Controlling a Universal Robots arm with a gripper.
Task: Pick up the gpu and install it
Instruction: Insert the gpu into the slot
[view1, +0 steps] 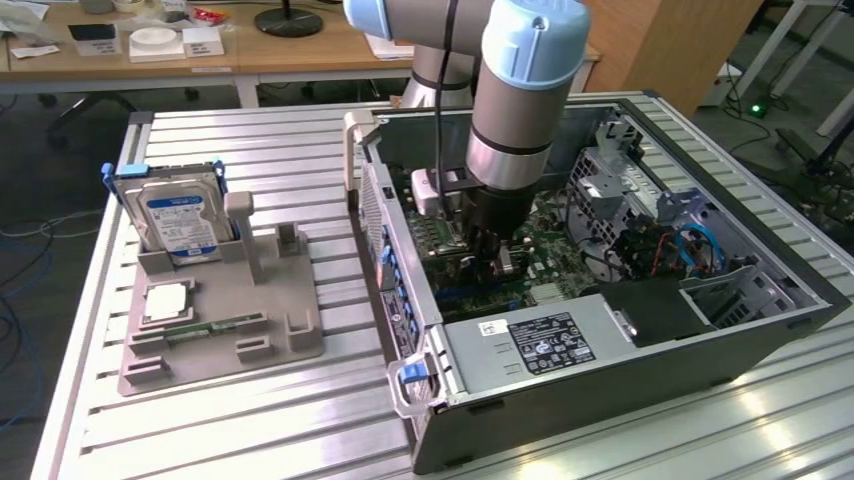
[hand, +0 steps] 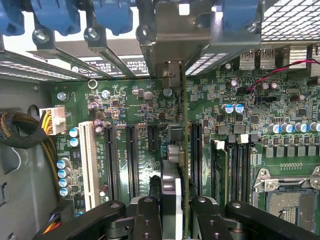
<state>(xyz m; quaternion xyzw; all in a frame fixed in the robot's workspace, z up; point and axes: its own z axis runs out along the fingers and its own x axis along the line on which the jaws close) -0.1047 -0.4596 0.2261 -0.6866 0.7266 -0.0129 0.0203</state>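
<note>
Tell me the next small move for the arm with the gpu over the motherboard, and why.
Probably ease straight down a little: the gripper holds the gpu edge-on above the motherboard, its bracket up by the case's rear slots, beside the black expansion slots.

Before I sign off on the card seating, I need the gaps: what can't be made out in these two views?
- Exterior view: whatever the gripper carries is hard to make out inside the computer case.
- Wrist view: the gpu is edge-on between the fingers; its fan face is unseen.
- Wrist view: its connector edge against the motherboard slot is hidden behind the card.
</note>
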